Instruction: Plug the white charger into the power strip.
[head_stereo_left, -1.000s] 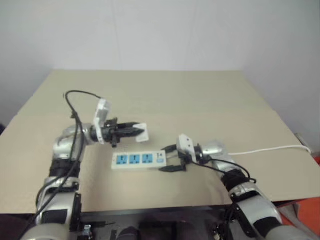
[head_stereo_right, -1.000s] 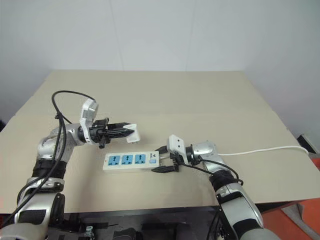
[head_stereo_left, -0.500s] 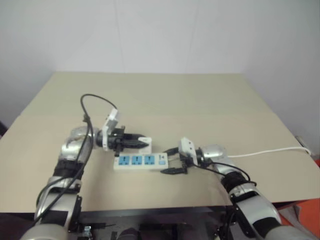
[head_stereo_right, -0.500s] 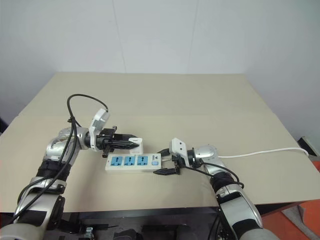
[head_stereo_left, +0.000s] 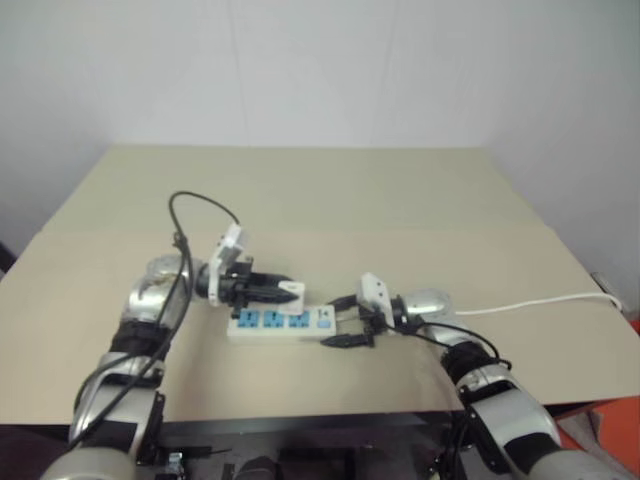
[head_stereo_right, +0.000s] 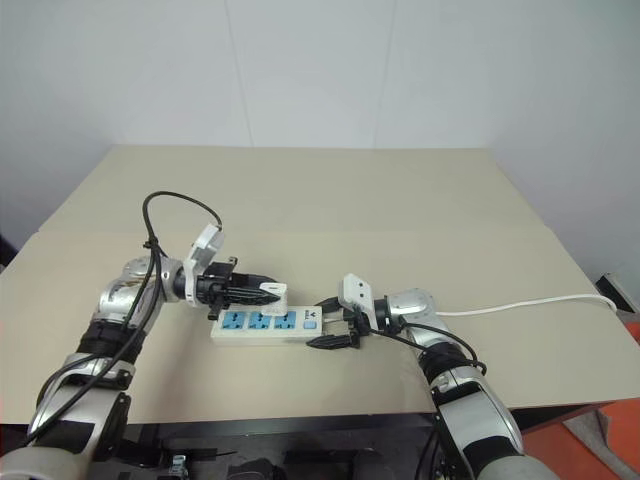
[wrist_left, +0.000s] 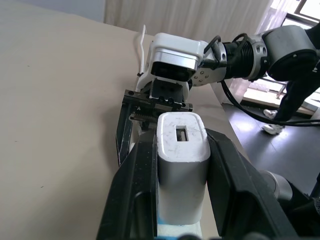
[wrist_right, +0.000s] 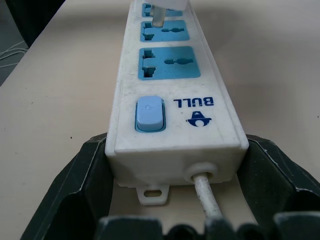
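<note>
Gripping the white charger (wrist_left: 181, 170) in left end effector (wrist_left: 180, 150), prongs over power strip (wrist_right: 172, 95), right end effector (wrist_right: 170, 200) clamping its cable end

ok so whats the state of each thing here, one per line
white charger: gripped in the left hand, prongs at a middle socket, not seated
power strip: flat on the table, all three sockets empty, cable end between the right hand's fingers
left hand: shut on the charger
right hand: straddling the strip's cable end
</note>
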